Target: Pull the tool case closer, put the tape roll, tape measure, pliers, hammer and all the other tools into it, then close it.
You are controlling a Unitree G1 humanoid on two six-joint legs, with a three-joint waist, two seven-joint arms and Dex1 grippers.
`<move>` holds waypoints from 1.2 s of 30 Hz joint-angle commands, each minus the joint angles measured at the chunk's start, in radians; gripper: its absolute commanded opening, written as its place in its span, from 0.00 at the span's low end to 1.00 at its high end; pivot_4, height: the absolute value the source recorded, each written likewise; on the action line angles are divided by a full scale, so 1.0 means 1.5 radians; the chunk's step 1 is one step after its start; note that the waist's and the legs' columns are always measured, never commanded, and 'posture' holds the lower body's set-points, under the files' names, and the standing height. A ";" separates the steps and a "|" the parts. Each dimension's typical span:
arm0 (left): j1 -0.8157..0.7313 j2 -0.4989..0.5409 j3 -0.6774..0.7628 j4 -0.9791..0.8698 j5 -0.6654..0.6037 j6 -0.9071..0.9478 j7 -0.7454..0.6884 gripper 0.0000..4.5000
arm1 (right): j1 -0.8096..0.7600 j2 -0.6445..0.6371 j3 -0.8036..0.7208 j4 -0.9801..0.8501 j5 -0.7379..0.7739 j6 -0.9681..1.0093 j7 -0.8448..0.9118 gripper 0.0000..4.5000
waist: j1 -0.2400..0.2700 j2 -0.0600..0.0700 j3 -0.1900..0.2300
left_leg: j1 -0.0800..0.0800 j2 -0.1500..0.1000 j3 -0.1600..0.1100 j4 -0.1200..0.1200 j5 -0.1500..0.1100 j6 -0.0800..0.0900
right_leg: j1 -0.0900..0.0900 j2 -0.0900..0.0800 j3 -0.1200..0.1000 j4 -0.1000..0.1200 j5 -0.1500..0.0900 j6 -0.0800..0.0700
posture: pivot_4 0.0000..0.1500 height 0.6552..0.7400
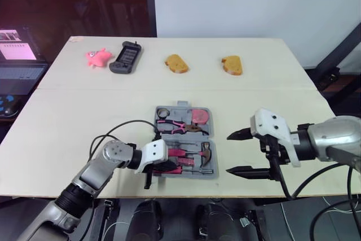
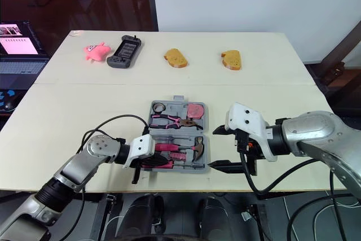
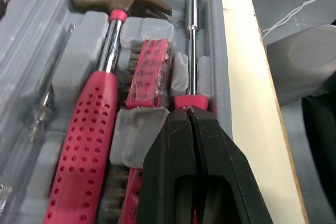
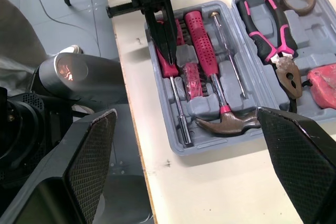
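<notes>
— 2 worries with the tool case [image 4: 220, 145], lying open near the front edge of the table [image 1: 67, 134]?

— Yes. Could slide off that edge if shoved by the left gripper [image 3: 189, 116], pressed tight with nothing between, right over the screwdriver [image 3: 191, 51]. Could also knock the hammer [image 3: 111, 45] out of its slot and jam the lid.

— And the right gripper [image 1: 228, 154]?

— Spread wide, just beside the case, holding nothing.

— Around it all?

— Pale table. Pink toy [image 1: 97, 57], game pad [image 1: 125, 58] and 2 bread slices [image 1: 176, 64] [image 1: 232, 65] along the far edge. White wall [image 1: 254, 4] and dark glass [image 1: 73, 4] behind.
</notes>
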 commanded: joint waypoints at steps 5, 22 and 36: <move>0.023 -0.011 0.025 0.009 -0.016 0.032 0.006 0.01 | 0.004 0.007 -0.012 -0.003 -0.014 -0.015 -0.006 1.00 | -0.001 0.002 -0.001 | 0.000 0.000 0.000 0.000 0.000 0.000 | 0.000 0.000 0.000 0.000 0.000 0.000 | 1.00 0.75; 0.021 0.159 0.261 0.149 -0.089 -0.036 -0.078 0.00 | 0.100 0.118 0.113 0.288 -0.369 -0.398 0.044 0.47 | -0.002 0.001 -0.001 | 0.000 0.000 0.002 0.000 0.000 0.000 | -0.001 0.000 0.000 0.000 0.000 0.000 | 1.00 0.75; -0.130 0.011 0.216 0.460 0.011 -0.236 -0.025 0.00 | -0.091 0.289 0.265 0.629 -0.560 -0.581 0.077 0.00 | -0.003 0.002 -0.001 | -0.001 0.000 0.004 0.001 0.001 -0.002 | -0.002 0.001 -0.001 0.002 0.001 0.002 | 1.00 0.75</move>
